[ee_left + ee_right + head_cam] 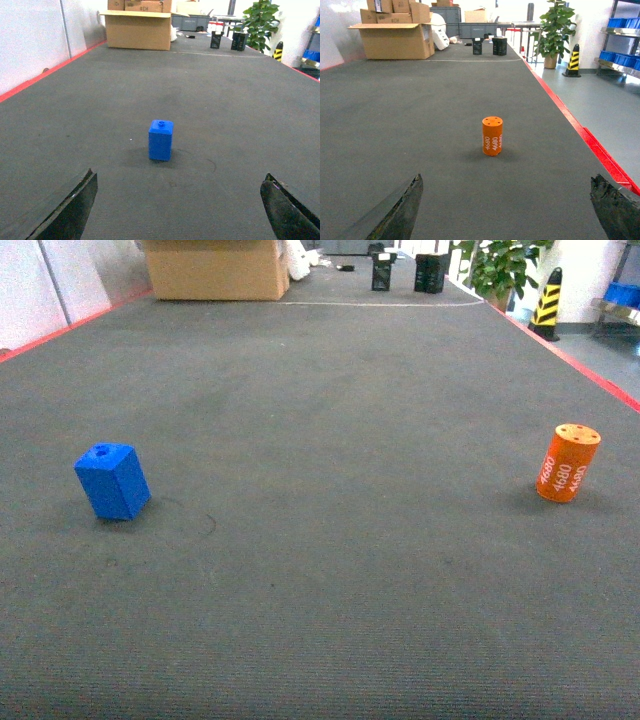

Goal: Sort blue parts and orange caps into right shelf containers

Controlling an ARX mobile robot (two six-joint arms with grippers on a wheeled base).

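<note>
- Head view: blue part (112, 481) stands near left on the dark table (340, 390); orange cap (567, 463), printed "4680", stands right.
- Cardboard box (216, 268) sits far left.
- Left gripper (182, 210) and right gripper (507, 210) both spread wide, holding nothing.

On the counter (330, 570), the block (112, 481) is standing at the left and the cap (567, 463) at the right, well apart. A cardboard box (215, 268) is sitting far behind, a potted plant (500, 265) behind right.
</note>
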